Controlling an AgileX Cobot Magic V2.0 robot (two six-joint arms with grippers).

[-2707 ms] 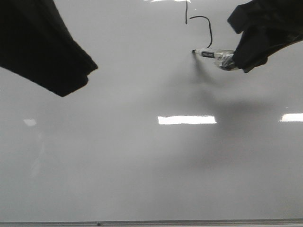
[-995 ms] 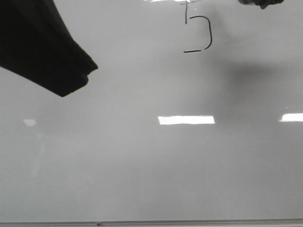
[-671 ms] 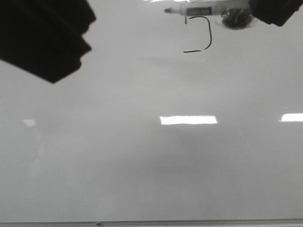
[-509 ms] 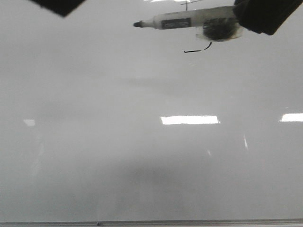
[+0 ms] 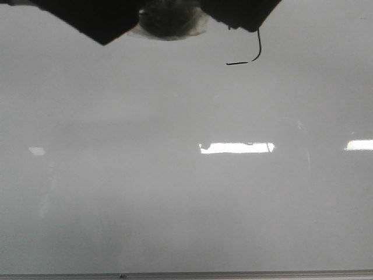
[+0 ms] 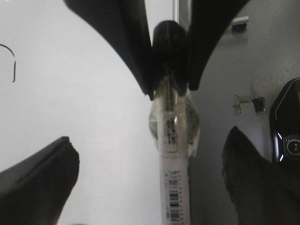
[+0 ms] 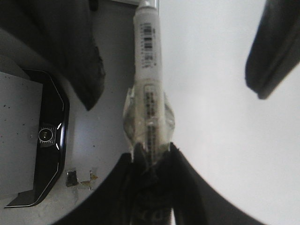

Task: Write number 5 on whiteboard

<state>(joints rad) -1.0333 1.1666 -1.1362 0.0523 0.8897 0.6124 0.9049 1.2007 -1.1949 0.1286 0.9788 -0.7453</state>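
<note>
1. The right end effector (image 7: 151,152) is clamped on the capped rear end of the marker (image 7: 147,56), just behind its clear tape wrap (image 7: 147,117).
2. The left end effector (image 6: 149,140) is spread wide, 1 finger on each side of the marker barrel and neither touching it.
3. The number 5 (image 5: 252,57) sits at the far side of the whiteboard (image 5: 186,204). Its belly curve and flat base stroke show, while the arms hide its upper part. In the front view, both end effectors and the marker are just left of the number 5.
4. The writing looks finished, and the step appears to be a hand-over. The left end effector should close squarely on the bare barrel before the right one lets go, with the tip kept away from the number 5 to avoid stray marks.
5. No container shows in any view.
</note>
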